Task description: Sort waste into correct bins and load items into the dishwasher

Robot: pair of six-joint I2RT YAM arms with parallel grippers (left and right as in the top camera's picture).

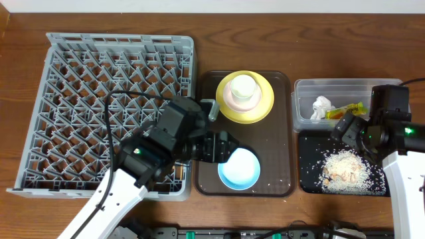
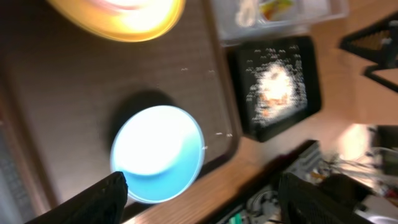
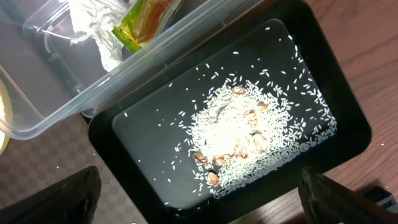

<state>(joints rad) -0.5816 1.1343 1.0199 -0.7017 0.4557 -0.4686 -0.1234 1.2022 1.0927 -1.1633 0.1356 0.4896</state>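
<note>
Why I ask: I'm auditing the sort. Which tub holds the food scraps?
The shallow black tub; the clear tub holds the tissue and wrapper instead.

- A reddish-brown wooden tabletop (image 1: 265, 40) with visible grain carries four things, ranged from left to right as seen from overhead.
- A large square grey dish rack (image 1: 119, 38) takes up the left side, sitting slightly askew, its right edge just beside the tray.
- A dark brown tray (image 1: 275, 156) with rounded corners lies at the centre, its long side running from the back towards the front edge of the tabletop.
- A clear tub (image 1: 302, 109) stands right of the tray, towards the back.
- A shallow black tub (image 1: 309, 156) lies directly in front of the clear one, edge to edge with it, a sliver of bare wood separating it from the tray.
</note>
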